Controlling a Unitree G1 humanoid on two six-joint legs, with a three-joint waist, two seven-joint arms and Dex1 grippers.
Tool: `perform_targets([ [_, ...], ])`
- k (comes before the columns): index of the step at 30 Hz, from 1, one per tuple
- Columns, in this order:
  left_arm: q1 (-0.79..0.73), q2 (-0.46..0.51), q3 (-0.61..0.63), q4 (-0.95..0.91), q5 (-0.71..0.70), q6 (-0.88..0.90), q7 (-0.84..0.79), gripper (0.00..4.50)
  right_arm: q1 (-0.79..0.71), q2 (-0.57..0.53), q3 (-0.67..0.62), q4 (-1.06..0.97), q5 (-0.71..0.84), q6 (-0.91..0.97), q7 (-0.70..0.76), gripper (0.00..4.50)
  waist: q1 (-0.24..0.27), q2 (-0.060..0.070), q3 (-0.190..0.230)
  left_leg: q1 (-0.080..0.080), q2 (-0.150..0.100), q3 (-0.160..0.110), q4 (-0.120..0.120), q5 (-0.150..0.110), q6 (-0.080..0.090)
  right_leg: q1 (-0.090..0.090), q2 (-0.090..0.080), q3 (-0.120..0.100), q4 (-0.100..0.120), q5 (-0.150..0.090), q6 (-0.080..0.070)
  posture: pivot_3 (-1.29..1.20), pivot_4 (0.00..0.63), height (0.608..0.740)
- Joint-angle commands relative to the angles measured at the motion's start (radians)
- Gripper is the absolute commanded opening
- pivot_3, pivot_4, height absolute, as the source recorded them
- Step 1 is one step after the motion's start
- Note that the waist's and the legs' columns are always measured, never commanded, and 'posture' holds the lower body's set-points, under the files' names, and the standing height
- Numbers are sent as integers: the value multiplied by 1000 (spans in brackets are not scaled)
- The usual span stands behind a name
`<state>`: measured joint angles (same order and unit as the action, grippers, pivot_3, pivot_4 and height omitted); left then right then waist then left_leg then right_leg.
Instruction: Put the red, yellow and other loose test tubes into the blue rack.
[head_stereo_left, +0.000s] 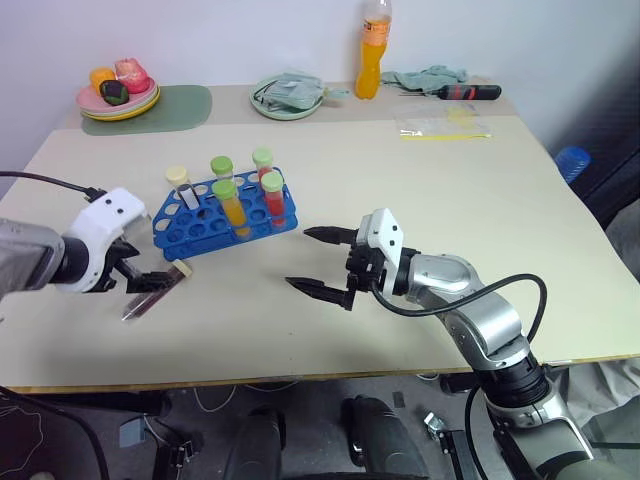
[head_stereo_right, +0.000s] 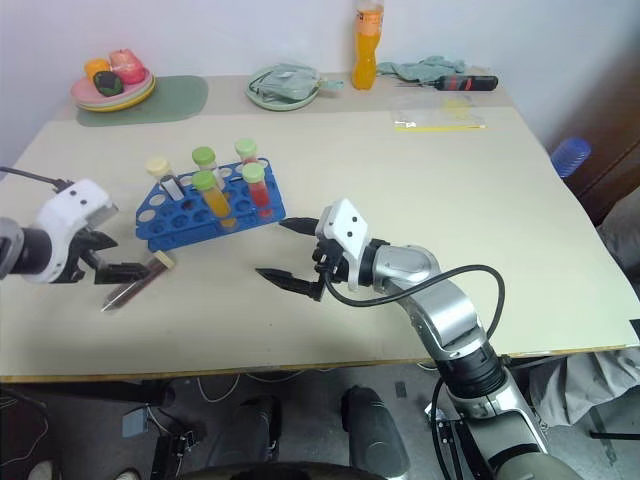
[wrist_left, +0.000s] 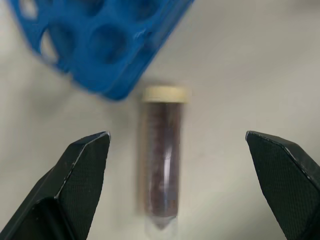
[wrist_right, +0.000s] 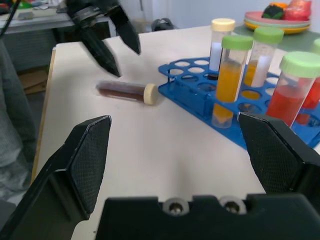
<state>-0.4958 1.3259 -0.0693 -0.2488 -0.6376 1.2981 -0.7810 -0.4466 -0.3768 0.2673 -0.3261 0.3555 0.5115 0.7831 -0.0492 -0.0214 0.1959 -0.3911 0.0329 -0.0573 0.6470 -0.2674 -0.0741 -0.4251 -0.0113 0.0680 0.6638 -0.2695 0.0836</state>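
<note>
The left gripper (wrist_left: 177, 187) hangs just over a clear plastic test tube with dark brownish-red contents and a cream cap (wrist_left: 161, 160) that lies flat on the pale tabletop (head_stereo_left: 420, 200). Its two black fingers stand wide apart, one on each side of the tube, and grip nothing. The tube's long axis runs between the fingers rather than across them — pointed tip toward the wrist, cap away, toward the rack. Closing across its width looks workable from here.

The right gripper (head_stereo_left: 325, 262), its fingers also spread and empty, hovers further off, on the other side of the rack's near corner, so the left arm is plainly the nearer one for this tube.

Just beyond the cap sits the bright blue plastic rack with rows of round holes (head_stereo_left: 205, 225) — near, but I cannot tell whether they touch. It already holds several upright tubes with green and cream caps, orange and red among them.
</note>
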Motion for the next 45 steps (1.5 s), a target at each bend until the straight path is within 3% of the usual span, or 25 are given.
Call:
perform_targets([
  [1, -90, 10, -176, 37, 87, -5, -94, 4470, -2, -4, -13, -25, -3, -28, 2, 4500, -2, 0, 0, -1, 0, 0, 0, 0, 0, -1, 0, 0, 0, 0, 0, 0, 150, 740],
  [4, -157, -20, -302, 94, 166, -17, -132, 4470, 17, -33, -19, -53, 9, -11, 19, 4500, 1, 0, 0, -2, 0, 0, 0, 0, 0, -2, 0, 0, 0, 0, 0, 0, 150, 740],
  [9, -211, -84, -379, 182, 255, -26, -144, 4470, 31, -42, -17, -74, 15, -3, 16, 4500, 5, 0, 0, -2, 0, 0, 0, 0, 0, -2, 0, 0, 1, 0, 0, 0, 150, 740],
  [12, -218, -111, -390, 218, 284, -32, -152, 3254, 37, -42, -14, -82, 15, 2, 14, 4500, 4, 0, 0, -2, 0, 0, 1, 0, 0, -2, 0, 0, 1, 0, 0, 0, 150, 740],
  [15, -203, -117, -383, 226, 301, -39, -163, 1730, 37, -42, -13, -83, 17, 4, 15, 4500, 4, -1, 0, -2, 0, 0, 1, 0, 0, -2, 0, 0, 1, 0, 0, 0, 150, 740],
  [17, -165, -85, -367, 208, 300, -71, -195, 845, 35, -42, -12, -82, 16, 3, 16, 4500, 4, -1, 0, -2, 0, 0, 1, 0, 0, -2, 0, 0, 1, 0, 0, 0, 150, 740],
  [20, -52, -6, -253, 159, 257, -173, -261, 759, 36, -45, -11, -86, 15, 2, 18, 4500, -6, -1, 0, -2, 0, 0, 1, 0, 0, -2, 0, 0, 1, 0, 0, 0, 150, 740],
  [22, 55, -1, -98, 125, 218, -277, -273, 759, 39, -48, -14, -87, 16, 3, 20, 4500, -8, 0, 0, -2, 1, 0, 0, 0, 1, -3, 0, 0, 1, 0, -1, 0, 150, 740],
  [24, 229, -193, 296, 37, 181, -531, -229, 759, 39, -46, -14, -81, 17, -1, 21, 4500, 6, 3, 0, -2, 1, 0, 1, 0, 1, -2, 0, 0, 2, -1, -1, 0, 150, 740],
  [25, 250, -281, 420, 24, 155, -552, -155, 759, 37, -43, -14, -76, 16, -3, 21, 4500, 10, 3, 0, -1, 0, 3, 1, 0, 1, -2, -3, 1, 1, -1, -1, 0, 150, 740],
  [26, 235, -382, 504, 27, 145, -569, -44, 759, 33, -38, -13, -70, 17, -5, 20, 4500, 13, -1, 0, -1, 0, 3, 1, 0, 1, -2, -4, 0, 2, -1, -1, 0, 150, 740],
  [28, 193, -530, 551, 32, 210, -657, 165, 759, 29, -31, -13, -61, 17, -7, 20, 4500, 22, -3, -1, -4, 0, 0, 4, 0, 1, -1, -3, -2, 1, 0, -1, 0, 150, 740],
  [31, 223, -762, 564, -93, 294, -837, 384, 759, 22, -20, -4, -45, 13, -13, 25, 4500, 28, -2, -3, -2, 0, 0, 5, 0, 1, 0, -3, -1, 1, 0, 0, 0, 150, 740],
  [33, 276, -894, 471, -155, 396, -989, 477, 759, 11, -8, 3, -31, 9, -18, 25, 4500, 33, -3, -3, -2, -1, 1, 4, 0, 1, 1, -5, 0, 1, 1, 1, 0, 150, 740],
  [36, 288, -1014, 373, -127, 483, -1081, 567, 759, -2, 7, 10, -17, 2, -23, 26, 4500, 39, -4, -4, -2, -2, 1, 4, 0, 1, 1, -5, 0, 1, 1, 1, 0, 150, 740],
  [40, 289, -1066, 314, -39, 559, -1185, 626, 759, -12, 11, 13, -9, -3, -28, 31, 4500, 31, -4, -4, -1, -2, 1, 4, 0, 1, 1, -4, 0, 1, 1, 1, 0, 150, 740],
  [45, 274, -1079, 285, 66, 546, -1239, 612, 759, -14, 10, 13, -5, -9, -32, 29, 4500, 30, -4, -4, 0, -1, 1, 4, 0, 1, 1, -3, 0, 1, 1, 1, 0, 150, 740],
])
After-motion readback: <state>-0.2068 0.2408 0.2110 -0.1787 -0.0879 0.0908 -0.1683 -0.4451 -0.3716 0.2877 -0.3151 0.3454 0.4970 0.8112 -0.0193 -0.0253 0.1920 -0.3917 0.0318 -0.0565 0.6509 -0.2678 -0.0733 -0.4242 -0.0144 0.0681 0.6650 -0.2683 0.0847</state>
